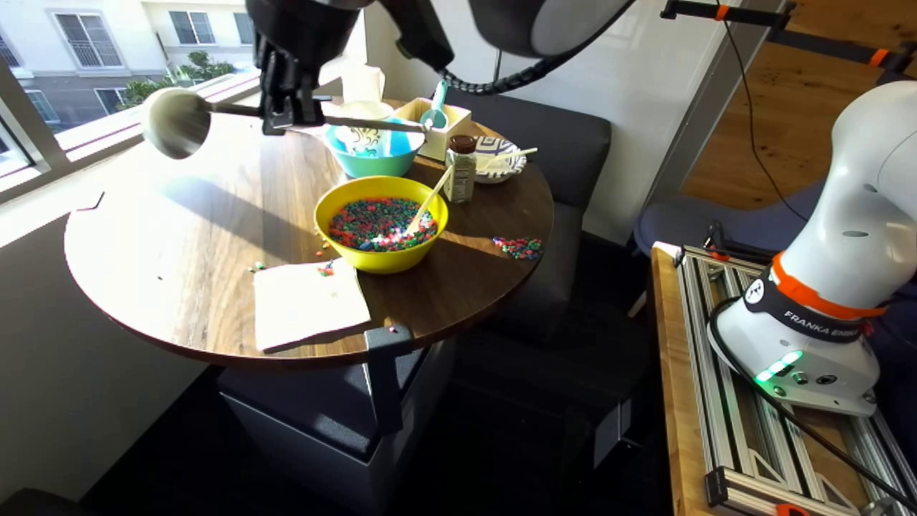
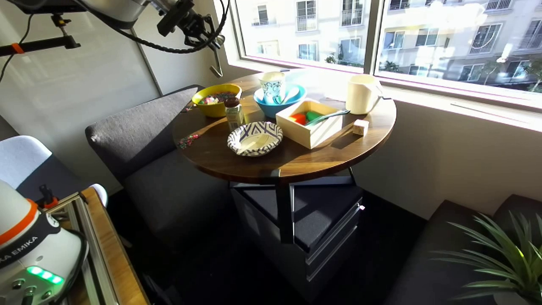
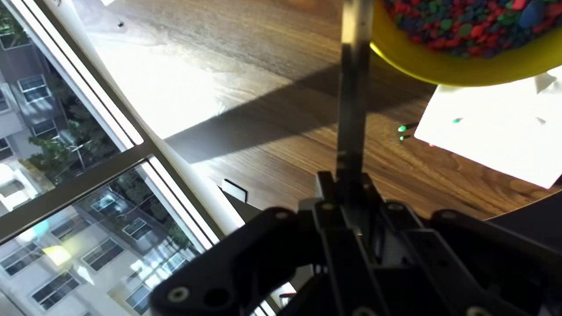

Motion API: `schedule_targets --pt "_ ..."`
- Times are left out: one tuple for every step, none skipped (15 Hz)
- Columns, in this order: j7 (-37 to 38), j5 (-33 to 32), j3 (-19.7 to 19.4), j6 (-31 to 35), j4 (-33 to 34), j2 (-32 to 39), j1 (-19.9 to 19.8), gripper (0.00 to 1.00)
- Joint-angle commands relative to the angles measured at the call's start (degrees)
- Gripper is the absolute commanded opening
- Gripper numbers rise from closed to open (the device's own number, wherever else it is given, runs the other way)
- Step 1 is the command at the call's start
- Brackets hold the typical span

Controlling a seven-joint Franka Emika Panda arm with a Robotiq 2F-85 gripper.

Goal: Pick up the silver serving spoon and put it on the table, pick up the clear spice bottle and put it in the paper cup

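Black gripper [image 3: 347, 191] clamps one long silver metal spoon [image 3: 353, 101]

Jaws closed on it, above one round brown wooden table [image 1: 186, 272]. There stand one clear, brown-capped spice bottle [image 1: 461, 173], one round yellow bowl [image 1: 383, 261], one patterned bowl [image 2: 254, 151], one blue bowl [image 1: 372, 166] holding one blue-patterned paper cup [image 2: 272, 89].

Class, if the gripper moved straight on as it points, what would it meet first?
Probably the round wooden table, beside the yellow bowl; depth is unclear, and the held silver serving spoon might touch first.

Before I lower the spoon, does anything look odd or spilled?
Yes: colored pieces lie loose on the table near its edge, outside the yellow bowl holding similar ones; some sit on the white sheet.
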Motion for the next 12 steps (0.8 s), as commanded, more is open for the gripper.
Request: schedule_targets --pt "7.9 -11.5 -2.5 -1.0 14.2 13.8 4.4 0.04" --pt "7.7 -8.8 -2.3 -1.8 16.2 15.6 4.6 0.04" --pt "5.6 -7.2 -2.2 0.0 9.2 9.5 3.5 0.15" --pt "5.9 -7.1 -2.6 0.1 11.7 12.2 4.1 0.15" --pt "5.9 -7.0 -2.8 0.1 13.5 14.1 4.4 0.15" --pt "5.9 -7.0 -2.9 0.1 14.7 15.2 4.6 0.15" --pt "8.7 -9.8 -4.4 0.4 15.6 16.2 5.5 0.04" --pt "10.7 -12.9 -5.9 0.7 17.2 17.6 6.5 0.04" --pt "11.4 -14.4 -6.6 1.3 18.9 19.2 7.0 0.04" --pt "12.6 -16.5 -7.4 1.4 20.2 20.3 7.4 0.04" --pt "12.4 -16.8 -7.4 1.5 21.5 21.5 7.2 0.04" --pt "11.8 -16.4 -7.3 1.1 22.8 22.8 7.1 0.04"
